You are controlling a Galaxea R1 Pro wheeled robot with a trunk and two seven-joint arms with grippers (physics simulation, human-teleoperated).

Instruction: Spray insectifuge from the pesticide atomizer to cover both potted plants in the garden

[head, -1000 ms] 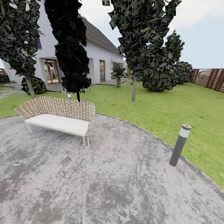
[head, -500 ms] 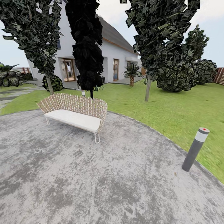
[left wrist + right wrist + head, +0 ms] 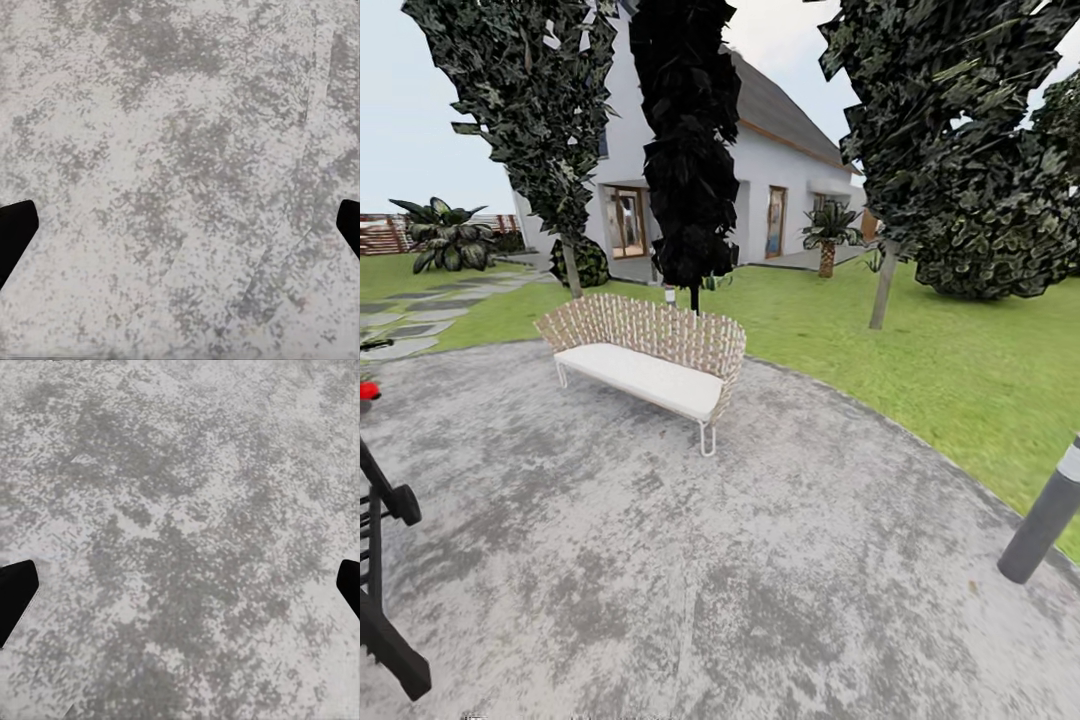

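Garden patio (image 3: 180,150) lies beneath both wide-spread grippers, left gripper (image 3: 180,232), right gripper (image 3: 180,592).

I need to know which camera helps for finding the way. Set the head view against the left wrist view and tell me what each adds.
Head view alone: the wicker bench, the white house, the lawn, dark trees and a grey bollard lamp.

Left wrist view alone: the left end effector, its dark fingertips wide apart at the frame's sides, holding nothing.

Both: the mottled grey paved patio.
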